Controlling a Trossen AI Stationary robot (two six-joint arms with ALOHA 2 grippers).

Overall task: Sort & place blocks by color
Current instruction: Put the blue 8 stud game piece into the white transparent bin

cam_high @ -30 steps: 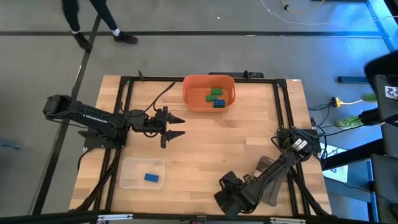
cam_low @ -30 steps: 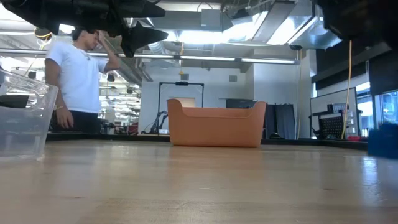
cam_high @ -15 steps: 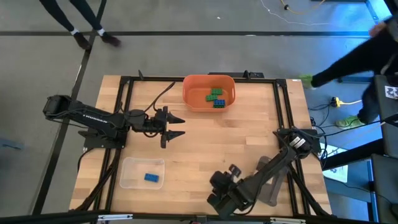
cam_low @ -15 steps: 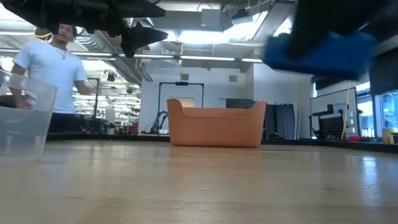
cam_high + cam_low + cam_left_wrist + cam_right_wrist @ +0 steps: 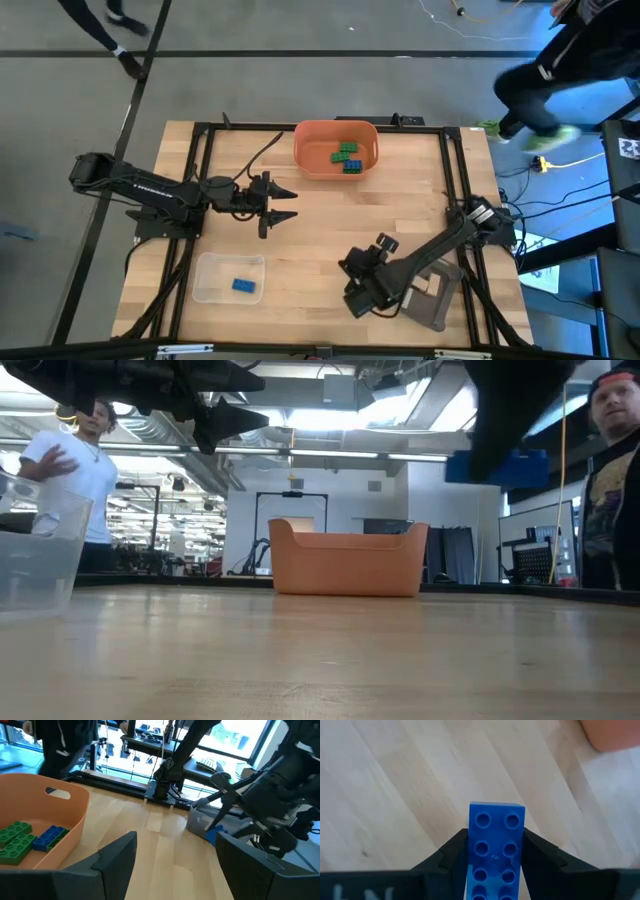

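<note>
1. Gripping a blue block (image 5: 496, 851) between its two dark fingers (image 5: 446, 860), the right tool (image 5: 362, 285) hangs above the wooden surface (image 5: 330, 225), well in front of the orange bin (image 5: 336, 148) and to the right of the clear tray (image 5: 229, 277).
2. The right wrist view shows the held block standing lengthwise between the fingers, its studded face in full view, with bare wood grain beyond it.
3. In the low view the same block (image 5: 497, 466) shows as a blue shape hanging high above the surface, to the right of the orange bin (image 5: 346, 560).
4. The left tool (image 5: 281, 201) hovers just in front of the orange bin and off to its left side, with its fingers (image 5: 115, 855) spread apart and nothing between them.
5. Inside the orange bin lie green blocks (image 5: 345, 152) and a blue brick (image 5: 353, 166), touching one another near the bin's right half; the left wrist view shows them as green bricks (image 5: 15, 840) beside a blue one (image 5: 49, 837).
6. One more blue piece (image 5: 243, 285) lies alone on the floor of the clear tray, which sits well in front of the orange bin toward the surface's left side.
7. A grey tray (image 5: 436, 296) sits under the right arm, far from the orange bin at the surface's near right corner.
8. People move on the floor beyond the orange bin: one (image 5: 65, 470) at the low view's left edge, another (image 5: 612, 480) at its right edge.
</note>
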